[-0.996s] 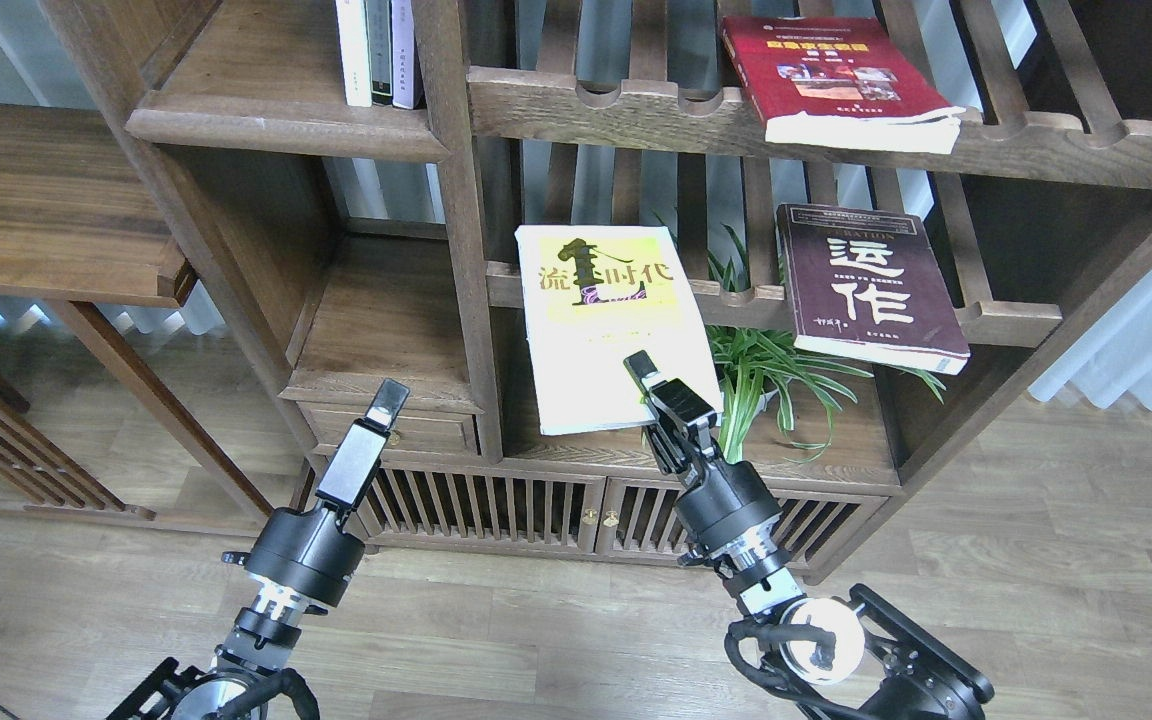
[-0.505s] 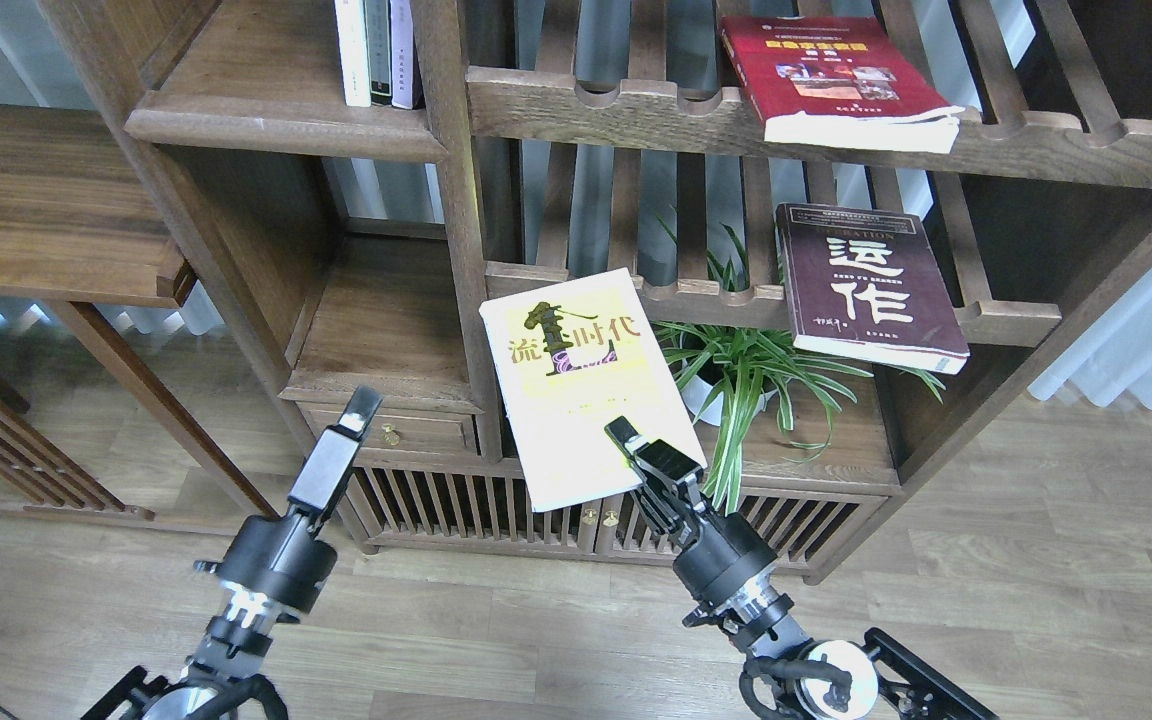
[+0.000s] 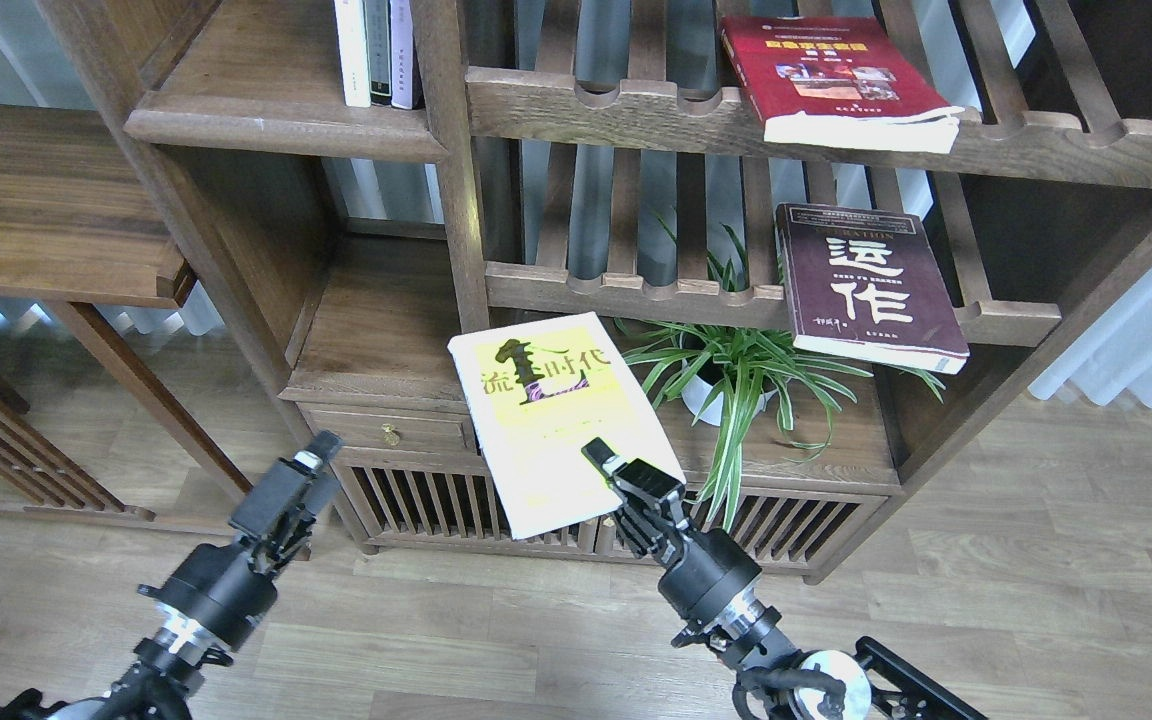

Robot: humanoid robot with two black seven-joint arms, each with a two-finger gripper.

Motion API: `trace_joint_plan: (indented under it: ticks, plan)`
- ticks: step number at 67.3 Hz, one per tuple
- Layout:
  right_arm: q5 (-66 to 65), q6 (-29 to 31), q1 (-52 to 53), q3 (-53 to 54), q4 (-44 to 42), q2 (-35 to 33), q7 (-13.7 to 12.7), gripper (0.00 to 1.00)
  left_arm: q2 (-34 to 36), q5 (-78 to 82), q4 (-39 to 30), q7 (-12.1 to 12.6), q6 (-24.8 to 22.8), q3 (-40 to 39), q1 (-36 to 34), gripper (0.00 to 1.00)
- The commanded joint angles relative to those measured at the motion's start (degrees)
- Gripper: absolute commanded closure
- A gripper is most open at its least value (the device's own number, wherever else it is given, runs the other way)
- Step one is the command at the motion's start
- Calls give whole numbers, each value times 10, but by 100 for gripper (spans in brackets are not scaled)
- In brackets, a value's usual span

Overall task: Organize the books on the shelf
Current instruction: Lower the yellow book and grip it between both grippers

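Note:
My right gripper (image 3: 604, 466) is shut on the near edge of the yellow-green and white book (image 3: 546, 410) and holds it in the air in front of the bookcase, cover up. The dark maroon book (image 3: 861, 285) lies on the slatted middle rack at the right. The red book (image 3: 826, 75) lies on the slatted upper rack. The plank-board compartment (image 3: 386, 325) is left of the held book. My left gripper (image 3: 321, 450) hangs low at the left, empty, its fingers too dark to tell apart.
Thin upright books (image 3: 376, 50) stand on the upper left plank shelf. A potted spider plant (image 3: 736, 375) sits under the middle rack, just right of the held book. A low cabinet with slatted doors (image 3: 456, 500) is beneath. A side table (image 3: 36, 210) stands at the left.
My right gripper has pulled the yellow-green book off the slatted middle rack, down and to the left toward me. My left arm has dropped lower and to the left.

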Motion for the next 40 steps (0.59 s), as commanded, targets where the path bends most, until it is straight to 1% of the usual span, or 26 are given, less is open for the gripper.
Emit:
trace_joint_plan:
  ticks: [1, 16, 40]
  plan:
    - [-1, 0, -1, -17, -2, -1, 0, 95, 6, -12, -2, 1, 0, 10, 3, 1]
    - [-4, 0, 1, -37, -2, 5, 0, 95, 37, -13, -2, 1, 0, 52, 5, 1]
    - [-16, 0, -2, -75, 13, 26, 1, 95, 39, -19, 1, 1, 0, 69, 2, 1]
